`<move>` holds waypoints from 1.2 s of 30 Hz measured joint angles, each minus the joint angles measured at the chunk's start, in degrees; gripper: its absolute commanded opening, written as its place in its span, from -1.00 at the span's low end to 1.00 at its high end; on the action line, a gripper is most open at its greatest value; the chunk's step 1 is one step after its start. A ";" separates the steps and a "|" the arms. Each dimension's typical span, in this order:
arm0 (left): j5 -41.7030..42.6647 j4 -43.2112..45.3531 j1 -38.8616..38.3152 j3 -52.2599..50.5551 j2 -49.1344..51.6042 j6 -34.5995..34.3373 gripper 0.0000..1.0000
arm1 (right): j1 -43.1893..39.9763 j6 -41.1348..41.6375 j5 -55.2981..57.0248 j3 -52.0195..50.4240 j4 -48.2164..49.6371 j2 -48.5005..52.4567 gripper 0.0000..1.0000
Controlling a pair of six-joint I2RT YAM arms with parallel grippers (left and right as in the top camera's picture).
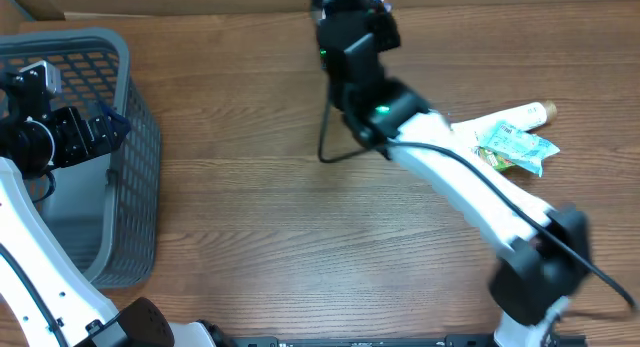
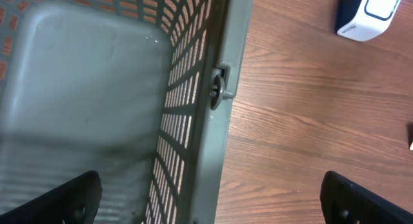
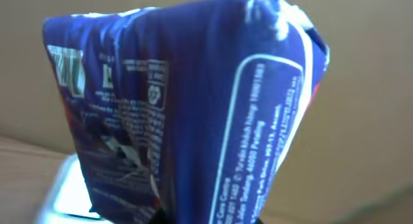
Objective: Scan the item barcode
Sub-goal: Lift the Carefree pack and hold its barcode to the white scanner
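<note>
Near left: left gripper (image 2: 211,185) spread wide, empty, over the basket (image 1: 140,137) wall. Right, mid-table (image 1: 250,217): loose snack packs (image 1: 515,142) lying flat. Far centre: right gripper (image 1: 348,1) clamped tight on the blue packet (image 3: 187,114), held up, small print facing the wrist camera.

Overhead cam looks straight down over the whole surface (image 1: 250,217). Left wrist cam hangs close above the basket (image 2: 222,30) wall by the left edge; overhead shares that. Right wrist cam's jammed up against a packet (image 3: 193,121).
</note>
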 measured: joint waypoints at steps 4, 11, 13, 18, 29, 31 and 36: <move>0.00 0.02 0.00 0.00 0.00 0.00 0.99 | -1.16 -21.84 5.44 0.04 8.28 7.45 -0.93; -0.02 0.02 0.00 0.00 0.00 0.00 0.99 | -3.78 -52.17 3.91 0.00 23.50 17.92 -0.93; -0.02 0.04 0.00 0.00 0.00 0.00 0.99 | -4.57 -58.27 1.79 0.00 29.77 20.35 -0.93; 0.00 0.00 0.00 0.00 0.00 0.00 0.99 | -6.78 -67.60 -4.90 0.00 33.51 22.32 -0.93; 0.00 0.00 0.00 0.00 0.00 0.02 0.99 | -12.26 -71.04 -15.02 0.00 38.16 22.32 -0.93; 0.00 0.00 0.00 0.00 0.00 0.00 0.99 | -12.35 -69.99 -16.48 0.00 38.12 22.32 -0.93; 0.00 0.00 0.00 0.00 0.00 0.02 0.99 | -11.85 -67.17 -20.15 0.00 38.16 22.49 -0.93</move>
